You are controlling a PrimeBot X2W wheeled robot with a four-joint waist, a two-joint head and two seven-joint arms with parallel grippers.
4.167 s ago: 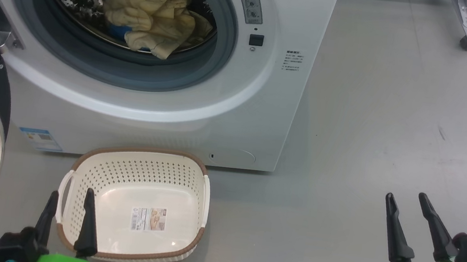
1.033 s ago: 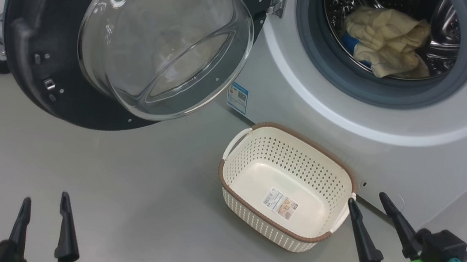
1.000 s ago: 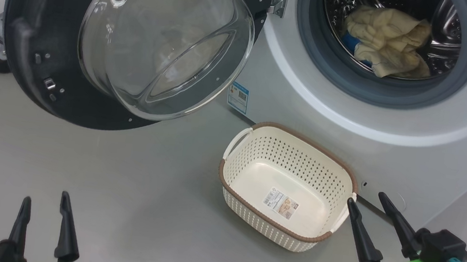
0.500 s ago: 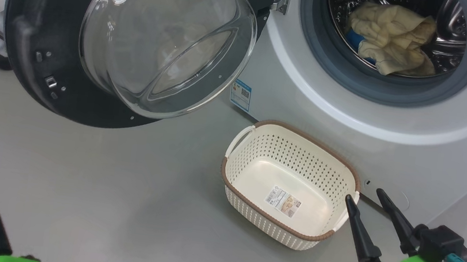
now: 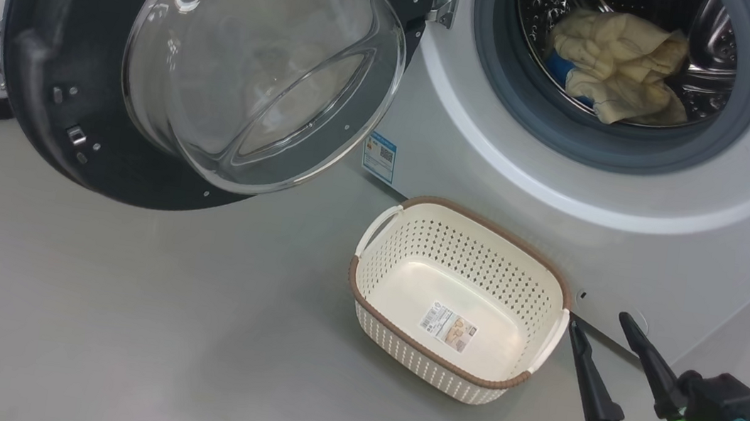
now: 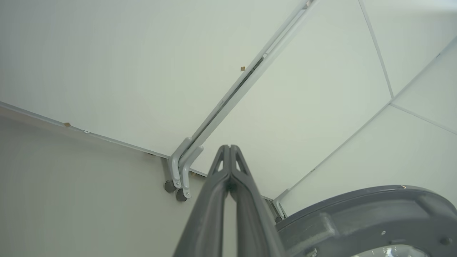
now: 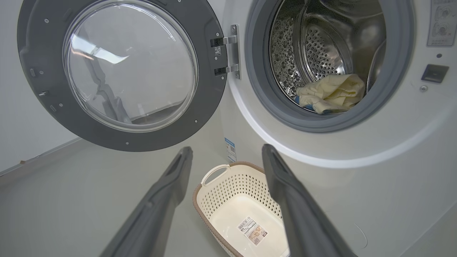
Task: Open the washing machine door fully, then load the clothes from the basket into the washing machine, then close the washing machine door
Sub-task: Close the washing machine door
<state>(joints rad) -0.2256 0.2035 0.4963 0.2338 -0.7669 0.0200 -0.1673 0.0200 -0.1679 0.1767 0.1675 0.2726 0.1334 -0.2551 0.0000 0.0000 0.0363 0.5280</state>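
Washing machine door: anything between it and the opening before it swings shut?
Nothing visible at door height. The pale yellow clothes lie inside the steel drum, clear of the grey gasket. The cream perforated basket sits on the floor before the white washer, seemingly below the black-ringed glass door's sweep; the open right tool hovers beside it.

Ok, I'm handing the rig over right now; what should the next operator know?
Left gripper: shut, empty, near the edge of the door, pointing at the wall.
Right gripper: open, empty, beside the basket.
Clothes lie in the drum of the washing machine; basket empty on the floor in front.
Done: door wide open, clothes loaded.
Left: close the door.
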